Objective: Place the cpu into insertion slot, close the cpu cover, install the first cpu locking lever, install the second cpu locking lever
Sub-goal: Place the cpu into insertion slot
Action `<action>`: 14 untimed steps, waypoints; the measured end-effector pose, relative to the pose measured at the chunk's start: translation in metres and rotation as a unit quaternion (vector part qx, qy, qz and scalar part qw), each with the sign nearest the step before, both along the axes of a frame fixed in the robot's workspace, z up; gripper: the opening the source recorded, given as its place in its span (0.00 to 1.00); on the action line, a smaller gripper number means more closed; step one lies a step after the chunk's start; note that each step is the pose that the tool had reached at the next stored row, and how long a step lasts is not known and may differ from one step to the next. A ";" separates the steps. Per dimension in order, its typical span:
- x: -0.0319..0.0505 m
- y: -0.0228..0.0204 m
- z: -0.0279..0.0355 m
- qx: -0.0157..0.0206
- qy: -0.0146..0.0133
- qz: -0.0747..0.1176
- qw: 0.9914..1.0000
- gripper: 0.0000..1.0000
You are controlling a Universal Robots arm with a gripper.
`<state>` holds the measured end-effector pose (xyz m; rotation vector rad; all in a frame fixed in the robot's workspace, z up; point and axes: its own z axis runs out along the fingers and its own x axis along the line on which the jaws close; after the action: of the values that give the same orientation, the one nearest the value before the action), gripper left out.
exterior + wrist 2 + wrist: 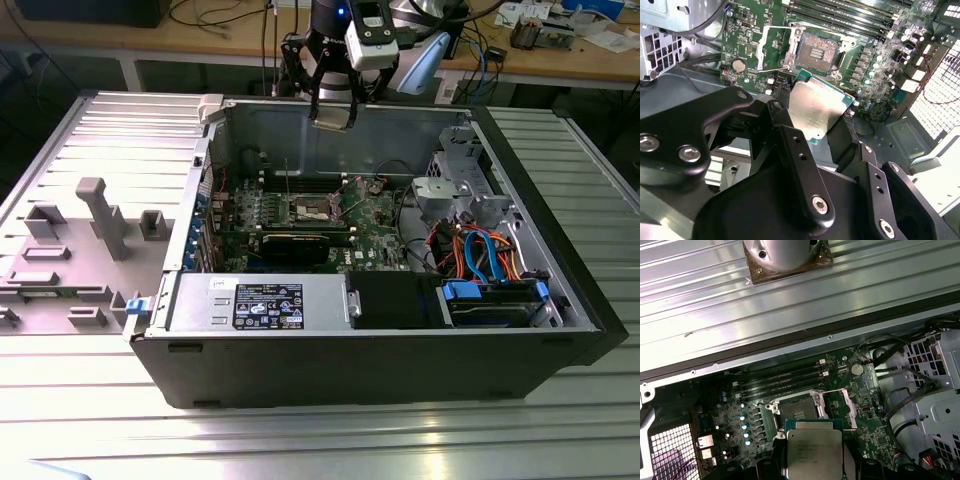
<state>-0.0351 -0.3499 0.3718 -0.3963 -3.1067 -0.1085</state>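
- The cpu (815, 112) is a small flat chip, and I hold it in the air over the open computer case (400, 350).
- My fingers (839, 142) pinch it by two edges, one on each side. They are closed in tight on it.
- Its silver top faces up at both wrist views, so I think its underside faces the green motherboard (370, 215).
- It is almost square. In the first wrist view the cpu (812, 452) looks a bit longer one way, and that longer way points at the insertion slot (799, 412). Its edges look about lined up with the slot's edges.
- In the second wrist view it looks a little tipped, not fully flat.
- The insertion slot (817, 54) is bare, with nothing in its dark middle. It is below the chip and a little way off, not touching.
- The cpu cover (850, 410) stands open beside the slot, out of the way.
- So I think I am on step one: putting the chip in. The cover is not closed, so the lever steps are not done.
- This step calls for the chip to be right over the slot, flat, turned the right way, and set down softly, not pushed.
- The case sits on the ribbed metal counter (300, 440).
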 end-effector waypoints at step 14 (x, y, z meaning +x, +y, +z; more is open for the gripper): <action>0.0000 0.0000 -0.0006 -0.001 0.000 -0.015 1.000 0.54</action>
<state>-0.0351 -0.3499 0.3712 -0.4442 -3.1017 -0.1054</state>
